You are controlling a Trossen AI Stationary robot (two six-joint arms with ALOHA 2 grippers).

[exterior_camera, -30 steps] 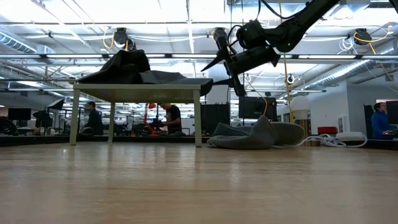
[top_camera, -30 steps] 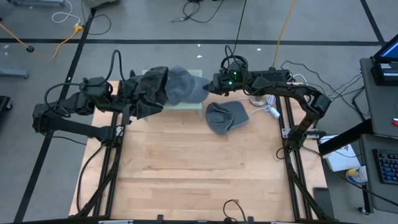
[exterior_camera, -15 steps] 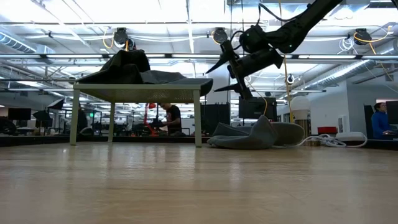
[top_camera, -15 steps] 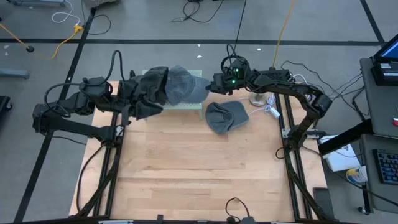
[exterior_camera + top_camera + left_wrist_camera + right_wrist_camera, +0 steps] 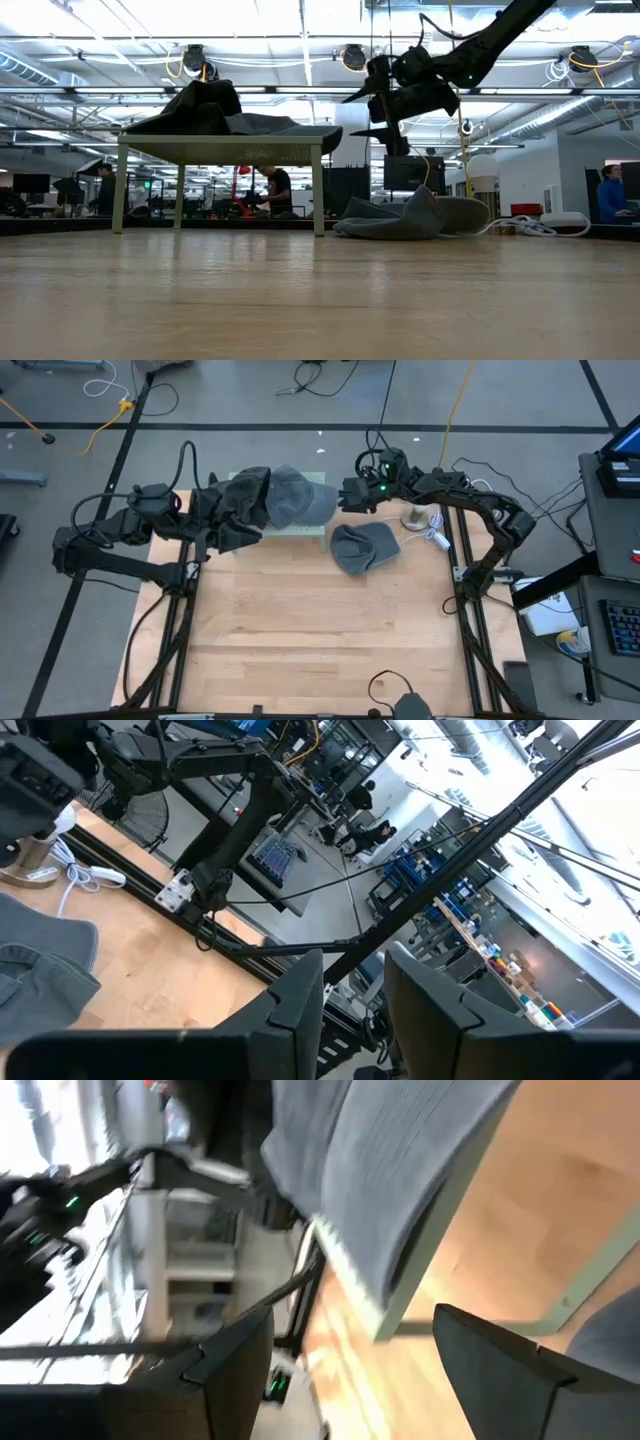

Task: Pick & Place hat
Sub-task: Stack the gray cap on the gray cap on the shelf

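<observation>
On stand (image 5: 300, 530): grey hat (image 5: 292, 497), rumpled | second hat (image 5: 364, 547): on table

Open workshop hall — bright ceiling lights (image 5: 200, 15), grey floor (image 5: 250, 400).

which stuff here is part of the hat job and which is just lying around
Job: grey hat on the stand; small white stand; grey hat on the table; right gripper, open beside the stand; left gripper.

Lying about: white cable; wooden table.
</observation>
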